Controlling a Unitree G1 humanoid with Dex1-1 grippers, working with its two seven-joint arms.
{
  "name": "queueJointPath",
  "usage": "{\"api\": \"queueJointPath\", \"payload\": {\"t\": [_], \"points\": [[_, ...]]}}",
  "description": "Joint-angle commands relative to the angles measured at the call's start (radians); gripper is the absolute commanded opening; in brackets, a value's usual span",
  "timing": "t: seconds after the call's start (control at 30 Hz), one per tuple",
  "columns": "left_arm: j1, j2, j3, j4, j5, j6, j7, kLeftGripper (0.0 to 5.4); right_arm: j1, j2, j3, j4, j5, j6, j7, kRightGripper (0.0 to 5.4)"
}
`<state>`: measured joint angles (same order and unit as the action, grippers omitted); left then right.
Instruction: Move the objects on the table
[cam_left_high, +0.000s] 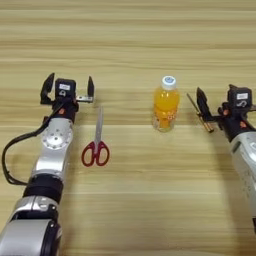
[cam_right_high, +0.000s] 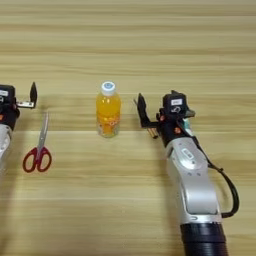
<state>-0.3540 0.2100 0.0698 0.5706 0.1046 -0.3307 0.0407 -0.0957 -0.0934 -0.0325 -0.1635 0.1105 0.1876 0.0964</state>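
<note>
While the left gripper (cam_left_high: 67, 89) hangs with its two black fingers spread wide and holding nothing, the red-handled scissors (cam_left_high: 96, 143) lie just to its inner side and a little nearer the robot. Their long axis runs almost straight toward and away from the robot, blade tips up beside the gripper's inner finger, handles nearest the body. The left arm is plainly closer to them. The orange-drink bottle (cam_right_high: 108, 110) stands upright on the table (cam_left_high: 130, 30), between the two arms, nearer the right gripper (cam_right_high: 162, 112). A thin orange-handled screwdriver (cam_right_high: 145, 121) lies slantwise right at that gripper's visible finger; it is not gripped.
</note>
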Motion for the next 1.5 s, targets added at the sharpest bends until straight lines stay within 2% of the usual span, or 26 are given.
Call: {"api": "queueJointPath", "payload": {"t": [0.03,0.13,0.37,0.47,0.63,0.77,0.97,1.13,1.27,1.37,1.5], "points": [[0.072,0.041,-0.028,-0.086,0.054,0.054,-0.010,5.40,-0.017,0.012,0.006,-0.012,-0.007,0.009,-0.012,5.39],[0.122,0.074,-0.043,-0.145,0.095,0.101,-0.023,5.40,-0.019,0.017,0.007,-0.013,-0.011,0.010,-0.015,5.39],[0.232,0.132,-0.063,-0.270,0.134,0.189,-0.075,5.40,-0.025,0.022,0.004,-0.013,-0.011,0.014,-0.022,5.39],[0.264,0.143,-0.068,-0.299,0.143,0.216,-0.090,5.40,-0.029,0.023,-0.002,-0.016,-0.008,0.015,-0.029,5.39],[0.285,0.148,-0.070,-0.301,0.146,0.229,-0.096,5.40,-0.039,0.023,-0.036,-0.025,0.002,0.010,-0.050,5.39],[0.300,0.154,-0.075,-0.318,0.155,0.240,-0.102,5.40,-0.056,0.019,-0.097,-0.023,0.011,-0.005,-0.088,5.39],[0.311,0.153,-0.092,-0.324,0.176,0.258,-0.101,5.40,-0.088,0.007,-0.232,0.000,0.025,-0.053,-0.180,5.39],[0.319,0.150,-0.101,-0.328,0.180,0.268,-0.105,5.40,-0.111,-0.034,-0.330,0.066,0.012,-0.074,-0.250,5.39],[0.335,0.148,-0.109,-0.337,0.180,0.273,-0.109,5.40,-0.132,-0.079,-0.415,0.116,0.029,-0.094,-0.291,5.39],[0.353,0.149,-0.111,-0.348,0.180,0.276,-0.113,5.40,-0.140,-0.095,-0.448,0.130,0.044,-0.102,-0.300,5.39],[0.390,0.153,-0.120,-0.380,0.181,0.280,-0.128,5.40,-0.143,-0.098,-0.454,0.136,0.053,-0.102,-0.303,5.39]]}}
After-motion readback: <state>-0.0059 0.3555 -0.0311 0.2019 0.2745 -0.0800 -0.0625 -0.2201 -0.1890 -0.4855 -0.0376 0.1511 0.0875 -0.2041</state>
